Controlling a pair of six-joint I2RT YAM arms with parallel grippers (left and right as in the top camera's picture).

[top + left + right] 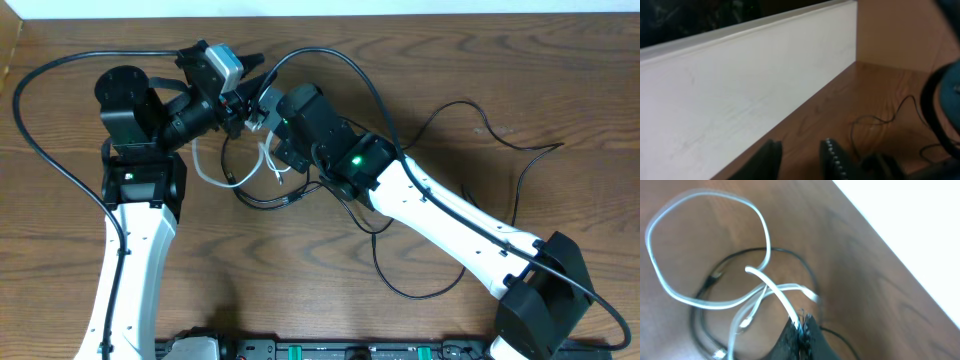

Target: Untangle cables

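1. At the near edge of the desk (290, 290) stand the two arm bases. The left arm (125, 260) runs up the left side. The right arm (450, 220) slants from the near right corner toward the far middle.
2. Slack from the black cables (418, 297) lies on the wood in a wide loop that passes under the right arm. Another thin black strand trails off to the right, well apart from the knot.
3. Farther in, left of the middle, lies the tangle. The white cable (773, 289) rests in loose loops on the wood, and a black loop crosses it. At most crossings I cannot tell which strand lies on top. Small plug ends show near the loops but are blurred.
4. The right tool (801, 330) hangs over the tangle. Its fingers are pressed together on one strand of the white cable, and that strand climbs from the desk into the tips.
5. The left tool (801, 152) sits just beside the right tool, on its far left side. Its fingers stand a narrow gap apart, with nothing visible between them. A thin black strand lies on the wood ahead of it.
6. Farthest back, a white board (750, 85) stands along the desk's far edge.
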